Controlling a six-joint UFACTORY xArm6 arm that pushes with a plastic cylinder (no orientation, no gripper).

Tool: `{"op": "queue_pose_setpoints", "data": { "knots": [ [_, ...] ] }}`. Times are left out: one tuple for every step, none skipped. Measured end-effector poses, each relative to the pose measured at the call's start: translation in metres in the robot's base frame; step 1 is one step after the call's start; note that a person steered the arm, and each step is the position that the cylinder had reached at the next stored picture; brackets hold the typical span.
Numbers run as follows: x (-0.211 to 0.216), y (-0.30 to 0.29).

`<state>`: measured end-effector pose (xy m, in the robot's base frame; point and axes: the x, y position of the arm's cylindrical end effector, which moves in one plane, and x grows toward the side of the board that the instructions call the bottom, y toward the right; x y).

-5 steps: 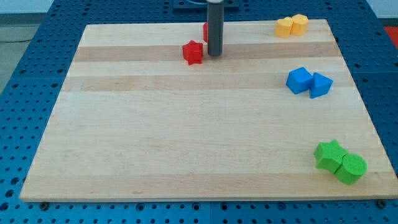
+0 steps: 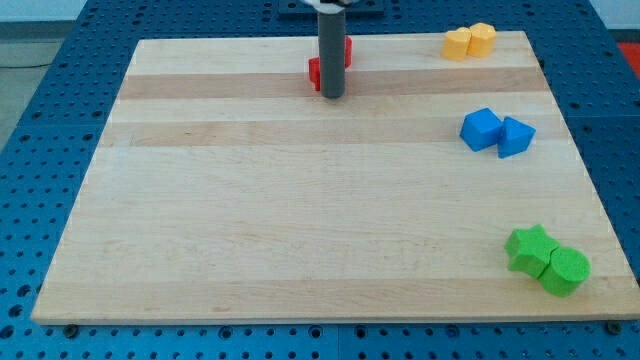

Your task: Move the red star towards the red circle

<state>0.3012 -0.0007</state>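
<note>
Where my tip [image 2: 332, 96] stands, the rod half hides both red blocks [image 2: 314, 71].

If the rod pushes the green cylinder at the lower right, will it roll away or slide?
The green cylinder seems to stand on a flat end, so it would likely slide, not roll. It touches the green star, so a push from the view's right would probably move both. It looks rigid. My tip is far away.

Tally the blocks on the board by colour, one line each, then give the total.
Red: 2, red star and red circle, both partly behind the rod; my tip just below them
Yellow: 2
Blue: 2
Green: 2
Total: 8
</note>
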Motion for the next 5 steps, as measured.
{"op": "queue_pose_setpoints", "data": {
  "knots": [
    [-0.019, -0.014],
    [-0.014, -0.015],
    [-0.013, -0.016],
    [-0.023, -0.016],
    [-0.027, -0.016]
  ]
}}
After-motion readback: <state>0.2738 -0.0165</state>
